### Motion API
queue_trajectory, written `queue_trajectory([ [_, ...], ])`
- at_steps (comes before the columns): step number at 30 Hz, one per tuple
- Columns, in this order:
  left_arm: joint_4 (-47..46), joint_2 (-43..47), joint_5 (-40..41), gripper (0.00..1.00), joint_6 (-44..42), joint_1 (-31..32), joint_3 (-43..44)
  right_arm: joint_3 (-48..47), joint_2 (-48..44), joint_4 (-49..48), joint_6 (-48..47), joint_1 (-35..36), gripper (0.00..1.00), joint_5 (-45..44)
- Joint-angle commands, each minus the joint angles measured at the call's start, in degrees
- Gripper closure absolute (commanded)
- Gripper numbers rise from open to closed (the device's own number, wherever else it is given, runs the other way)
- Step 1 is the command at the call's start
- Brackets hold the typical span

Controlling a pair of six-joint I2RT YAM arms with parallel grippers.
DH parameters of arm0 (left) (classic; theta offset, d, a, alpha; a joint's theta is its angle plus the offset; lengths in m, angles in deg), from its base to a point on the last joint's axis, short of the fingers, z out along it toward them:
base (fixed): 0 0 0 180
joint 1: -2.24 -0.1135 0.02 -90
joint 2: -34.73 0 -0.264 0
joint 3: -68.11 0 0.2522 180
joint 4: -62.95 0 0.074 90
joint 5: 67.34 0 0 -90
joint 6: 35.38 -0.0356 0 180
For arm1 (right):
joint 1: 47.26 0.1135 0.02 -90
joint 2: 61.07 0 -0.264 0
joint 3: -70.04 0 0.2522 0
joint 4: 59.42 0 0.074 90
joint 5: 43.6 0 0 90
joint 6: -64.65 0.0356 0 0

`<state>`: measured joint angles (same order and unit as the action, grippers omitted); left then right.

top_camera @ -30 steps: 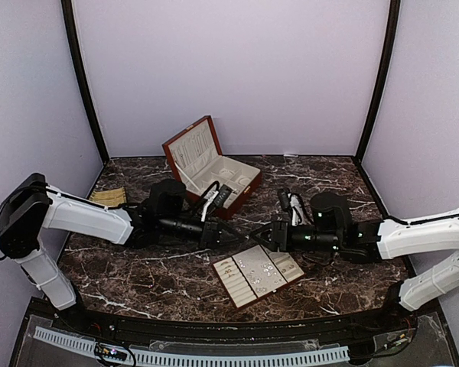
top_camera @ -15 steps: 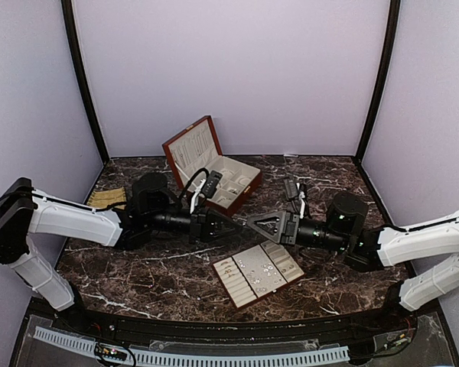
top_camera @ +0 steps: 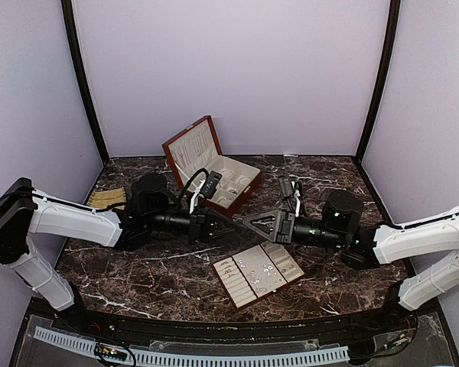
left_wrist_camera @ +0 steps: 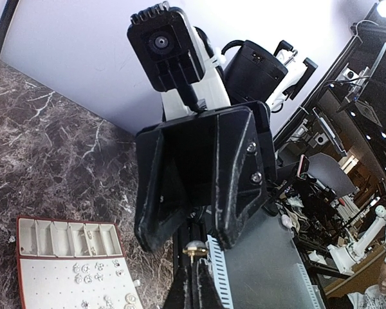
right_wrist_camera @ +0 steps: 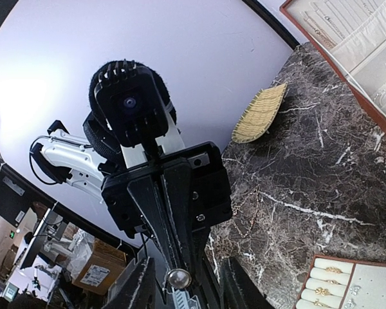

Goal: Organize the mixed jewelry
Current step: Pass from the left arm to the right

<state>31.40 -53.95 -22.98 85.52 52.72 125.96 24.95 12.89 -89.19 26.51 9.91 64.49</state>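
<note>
the left gripper point(left_wrist_camera: 195, 278) is pinched shut on a tiny silvery stud point(left_wrist_camera: 196, 247), held in the air above the marble table point(top_camera: 138, 267). it meets the right gripper point(right_wrist_camera: 188, 286) tip to tip, whose jaws stand apart on either side of the stud, not touching it. other pieces of the mixed jewelry point(top_camera: 260, 272) sit on the cream tray point(top_camera: 284, 265). i judge the task partway done: this stud needs passing over and placing. a beaded chain necklace still lies loose on the marble.

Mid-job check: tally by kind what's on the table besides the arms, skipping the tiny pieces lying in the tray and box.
Wooden box: 1
Slotted tray: 1
Woven straw piece: 1
Round-headed stud held by the left gripper: 1
Beaded chain necklace: 1
Total: 5
</note>
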Motion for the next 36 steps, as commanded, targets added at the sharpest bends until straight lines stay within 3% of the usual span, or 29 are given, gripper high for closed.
queue_trajectory([
  [1, -1.5, 1.3, -1.2, 1.00, 0.1, -0.1, -0.3, -2.3, 1.0, -1.1, -0.6, 0.5, 0.68, 1.3],
  [21, 0.2, 1.0, 0.9, 1.00, -0.3, -0.1, -0.5, -2.3, 0.9, -1.2, -0.7, 0.8, 0.99, 1.6],
  [27, 2.3, 0.3, 1.7, 1.00, -0.8, -0.1, -0.1, -2.1, -0.7, 1.5, -1.8, 0.8, 1.00, -0.4],
  [28, 3.2, 0.4, 1.7, 0.97, -1.1, -0.1, 0.0, -2.5, -1.1, 4.0, -2.6, 0.8, 1.00, -1.2],
  [30, 6.4, 1.0, 2.4, 0.76, -2.5, -0.1, 0.0, -4.4, -1.8, 11.3, -5.2, 0.8, 1.00, -3.5],
  [32, 10.2, 2.8, 5.0, 0.64, -4.9, -0.1, -0.8, -6.3, -2.6, 19.4, -8.2, 0.8, 1.00, -6.1],
  [36, 17.6, 7.6, 11.2, 0.52, -9.3, -0.2, -2.9, -10.6, -3.1, 34.8, -13.3, 0.8, 1.00, -12.1],
])
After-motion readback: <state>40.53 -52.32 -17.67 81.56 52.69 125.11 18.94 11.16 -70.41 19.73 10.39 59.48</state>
